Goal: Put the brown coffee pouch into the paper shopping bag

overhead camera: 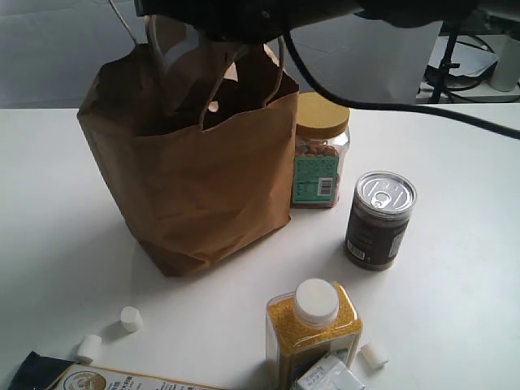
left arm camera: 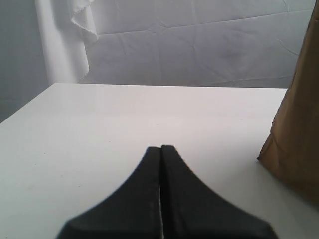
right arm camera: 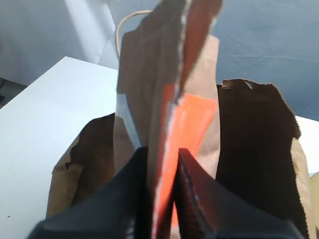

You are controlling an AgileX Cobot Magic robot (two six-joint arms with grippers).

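One brown coffee pouch [right arm camera: 164, 89]: clamped in right pincer [right arm camera: 162, 152], at paper shopping bag [overhead camera: 203, 179] mouth.
Left pincer [left arm camera: 160, 148]: jaws pressed together, empty, beside paper shopping bag, over table [left arm camera: 124, 114].

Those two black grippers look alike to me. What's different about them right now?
The left gripper is shut on nothing, while the right gripper is clamped on the brown coffee pouch. The left gripper sits low over the white table beside the paper shopping bag; the right gripper is at the bag's open mouth. Both are black with jaws closed.
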